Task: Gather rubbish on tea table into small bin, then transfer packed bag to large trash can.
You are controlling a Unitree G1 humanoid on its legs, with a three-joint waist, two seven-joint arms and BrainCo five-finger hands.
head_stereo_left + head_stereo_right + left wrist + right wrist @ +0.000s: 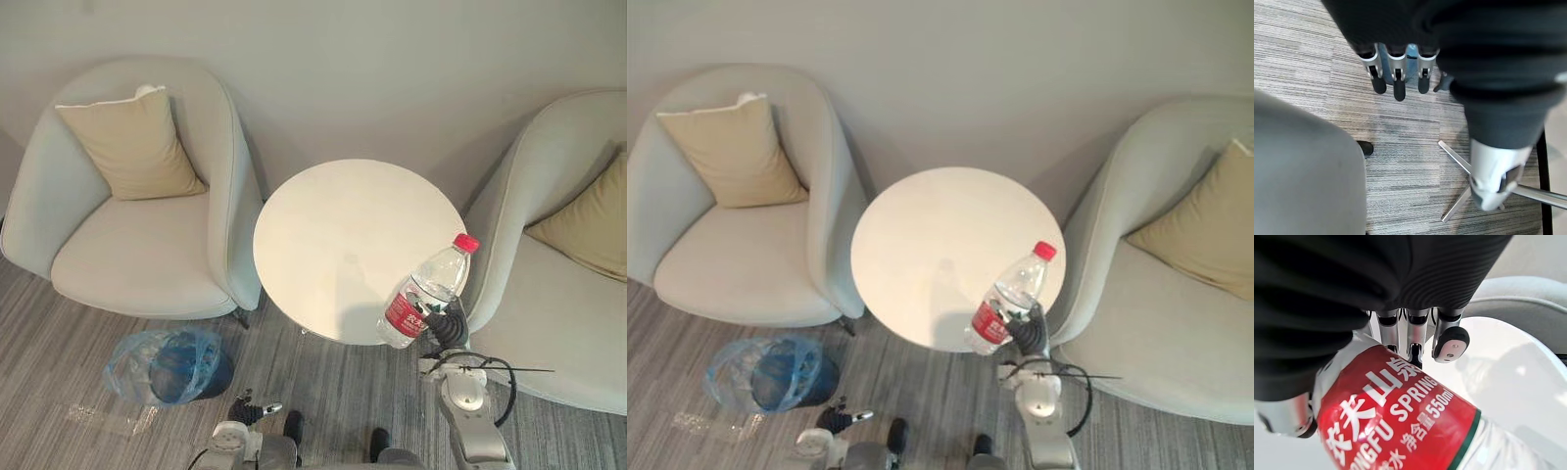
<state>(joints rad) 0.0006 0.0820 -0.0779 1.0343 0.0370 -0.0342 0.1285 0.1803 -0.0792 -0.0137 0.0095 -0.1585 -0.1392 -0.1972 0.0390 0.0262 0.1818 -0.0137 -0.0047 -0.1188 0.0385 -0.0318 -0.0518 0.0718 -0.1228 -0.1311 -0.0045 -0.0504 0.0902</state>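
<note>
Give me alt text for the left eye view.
The robot's right hand grips a tilted clear bottle with a red cap and label at the near edge of a round white table. A small bin lined with a blue bag stands on the floor to the left; cushioned armchairs flank the table.

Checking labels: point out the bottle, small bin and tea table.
bottle (434, 281), left eye view, clear body.
small bin (174, 367), left eye view, lined opening.
tea table (338, 230), left eye view, bare top.
</note>
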